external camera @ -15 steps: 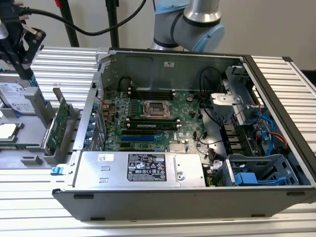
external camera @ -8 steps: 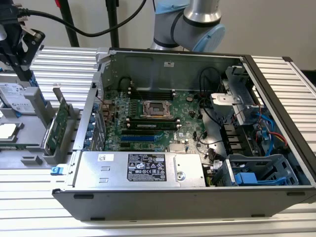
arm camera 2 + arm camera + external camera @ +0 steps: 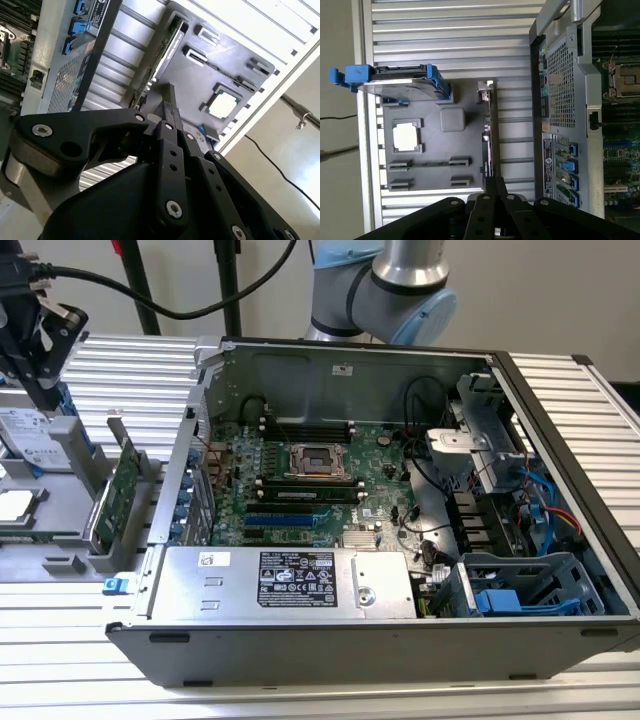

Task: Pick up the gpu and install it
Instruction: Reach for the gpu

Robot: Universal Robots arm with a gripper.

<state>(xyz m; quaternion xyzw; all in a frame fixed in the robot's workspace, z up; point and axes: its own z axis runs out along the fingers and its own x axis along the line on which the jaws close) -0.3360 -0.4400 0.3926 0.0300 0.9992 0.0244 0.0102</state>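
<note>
While the claw (image 3: 494,182) hangs with its fingers together, gripping nothing, the gpu (image 3: 124,480) stands on edge in the gray tray (image 3: 435,170) beside the open computer case (image 3: 300,655) (one end hidden behind the claw in the first wrist view).

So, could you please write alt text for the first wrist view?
The black gripper hovers near the gpu, which stands on edge in a grey tray on a ribbed table. A blue-framed hard drive sits in the same tray, and the computer case lies beside it.
</note>
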